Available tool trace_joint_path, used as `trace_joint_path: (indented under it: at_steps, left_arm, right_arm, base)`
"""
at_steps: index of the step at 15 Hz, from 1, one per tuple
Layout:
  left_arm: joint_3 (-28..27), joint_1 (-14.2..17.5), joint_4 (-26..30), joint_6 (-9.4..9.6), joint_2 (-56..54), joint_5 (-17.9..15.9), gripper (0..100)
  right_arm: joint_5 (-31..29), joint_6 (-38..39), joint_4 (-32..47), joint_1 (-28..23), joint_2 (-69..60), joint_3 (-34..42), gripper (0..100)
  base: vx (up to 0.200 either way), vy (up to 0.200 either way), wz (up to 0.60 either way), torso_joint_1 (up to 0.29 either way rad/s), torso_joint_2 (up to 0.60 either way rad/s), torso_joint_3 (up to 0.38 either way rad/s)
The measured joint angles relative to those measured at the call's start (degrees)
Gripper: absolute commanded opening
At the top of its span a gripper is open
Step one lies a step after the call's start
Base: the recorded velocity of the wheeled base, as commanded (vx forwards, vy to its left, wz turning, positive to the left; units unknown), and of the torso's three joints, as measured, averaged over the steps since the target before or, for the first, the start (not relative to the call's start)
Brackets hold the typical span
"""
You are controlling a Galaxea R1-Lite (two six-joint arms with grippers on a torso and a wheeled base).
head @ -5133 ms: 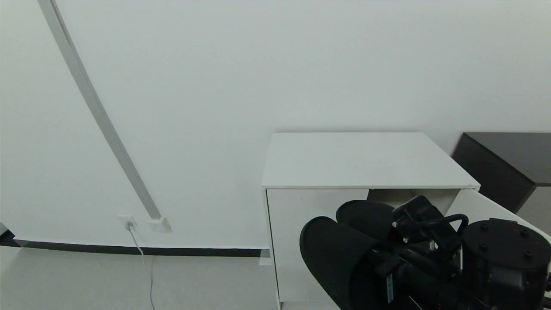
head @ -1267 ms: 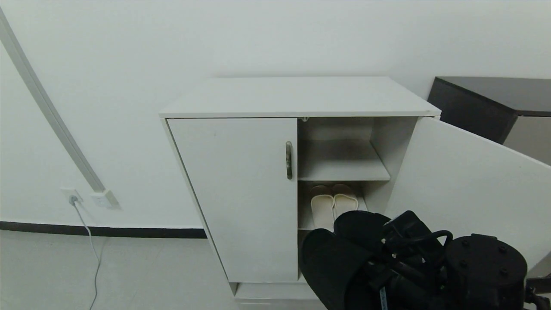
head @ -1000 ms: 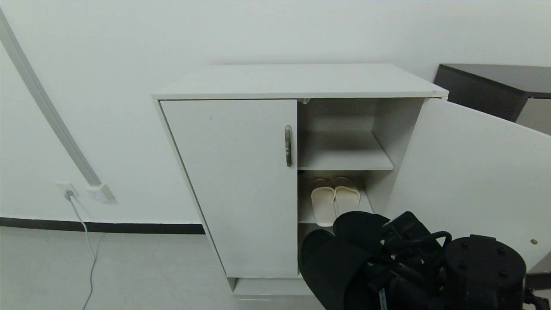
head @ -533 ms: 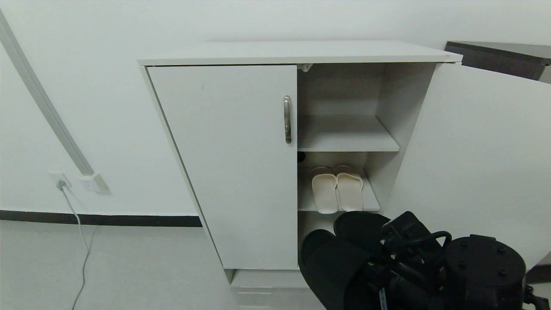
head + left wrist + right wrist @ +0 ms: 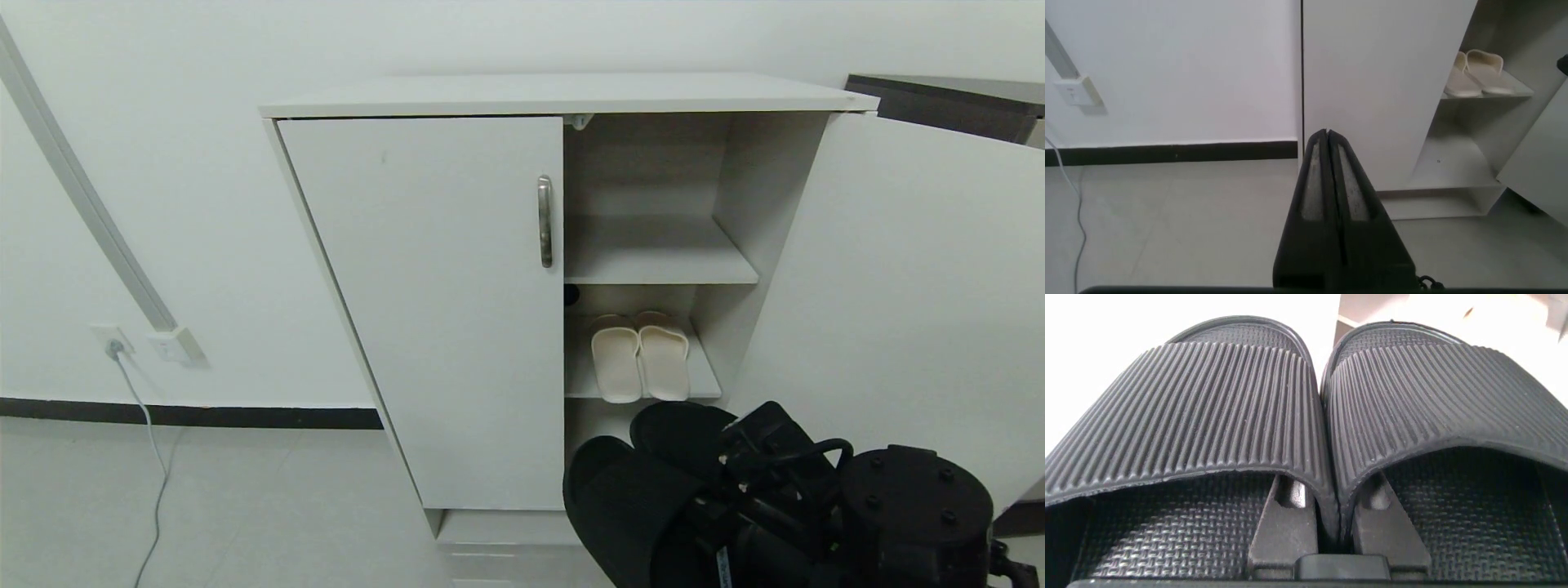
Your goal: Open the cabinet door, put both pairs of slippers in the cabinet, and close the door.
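Observation:
The white cabinet point(image 5: 571, 86) stands against the wall. Its left door point(image 5: 441, 310) is closed, with a metal handle point(image 5: 544, 220); its right door point(image 5: 906, 294) is swung wide open. A cream pair of slippers point(image 5: 641, 357) lies on the middle shelf, also seen as the cream pair point(image 5: 1478, 72). My right gripper point(image 5: 722, 478) is low in front of the open side, shut on the black pair of slippers point(image 5: 645, 482). Its fingers point(image 5: 1290, 527) pinch the two adjoining inner edges of the black slippers point(image 5: 1315, 416). My left gripper point(image 5: 1327, 167) is shut with nothing in it, left of the cabinet above the floor.
The upper shelf point(image 5: 653, 253) is bare. A wall socket point(image 5: 110, 339) with a hanging cable point(image 5: 151, 457) and a slanted grey conduit point(image 5: 73, 171) are at the left. A dark piece of furniture point(image 5: 947, 94) stands right of the cabinet. Open floor point(image 5: 204, 506) lies left of it.
The head camera has moved, so the open cabinet with its shelves and the cream pair has come into full view. My right gripper keeps hold of the black slippers.

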Motion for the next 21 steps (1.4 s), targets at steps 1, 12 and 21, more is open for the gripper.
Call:
trace_joint_path:
  at_steps: [1,12,21]
  left_arm:
    - [0.0,0.0,0.02,-0.02,0.0,0.0,0]
    - [0.0,0.0,0.02,0.02,0.0,-0.02,0]
    - [0.0,0.0,0.0,0.07,0.0,-0.02,0]
  right_arm:
    - [0.0,0.0,-0.01,0.0,0.11,-0.05,0]
    - [-18.72,-1.63,-1.46,0.54,9.37,-12.29,0]
    - [-25.61,4.13,25.45,-0.94,10.64,-34.71,0]
  base:
    - [0.0,0.0,0.0,0.0,0.0,0.0]
    - [0.0,0.0,0.0,0.0,0.0,0.0]
    - [0.0,0.0,0.0,0.0,0.0,0.0]
